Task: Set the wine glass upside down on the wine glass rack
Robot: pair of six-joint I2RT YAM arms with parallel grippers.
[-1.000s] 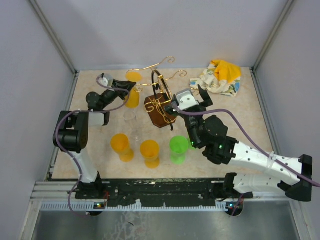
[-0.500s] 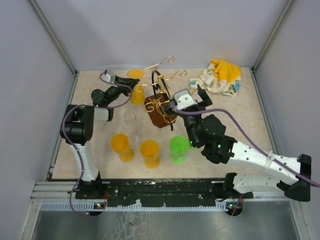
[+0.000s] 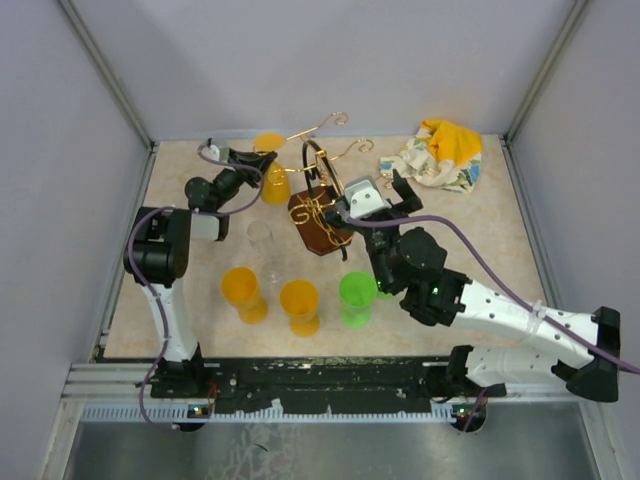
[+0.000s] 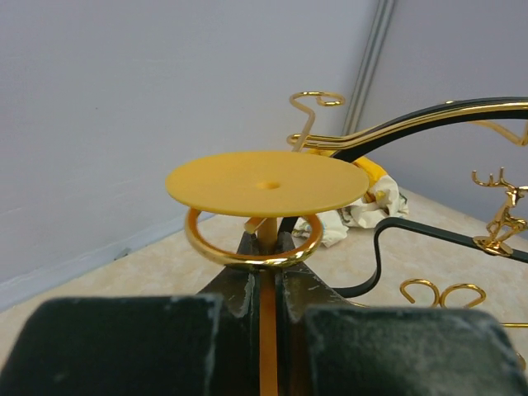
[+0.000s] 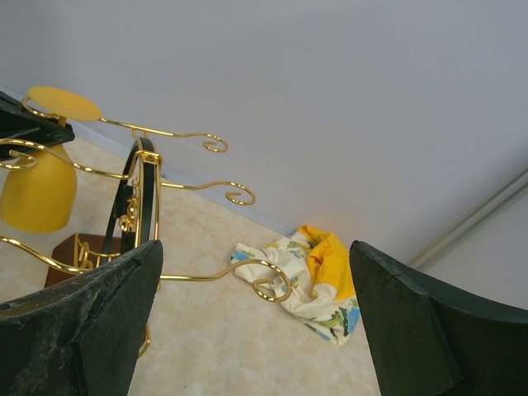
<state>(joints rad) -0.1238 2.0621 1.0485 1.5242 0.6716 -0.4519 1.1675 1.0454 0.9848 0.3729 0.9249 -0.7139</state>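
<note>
Top view: the left tool (image 3: pixel 252 168) holds the inverted yellow wine glass (image 3: pixel 275 186) at the far-left arm of the wine glass rack (image 3: pixel 318 232), closer to it than a second ago.

Left wrist: that tool is clamped on the stem, which stands inside a gold ring (image 4: pixel 252 252), with the foot above.

Right wrist: the right tool (image 5: pixel 256 330) gapes wide and holds nothing.

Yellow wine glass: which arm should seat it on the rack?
Left. The left gripper is shut on the stem of the inverted yellow wine glass, foot just above a hook ring of the wine glass rack. The right gripper stands open and empty.
</note>
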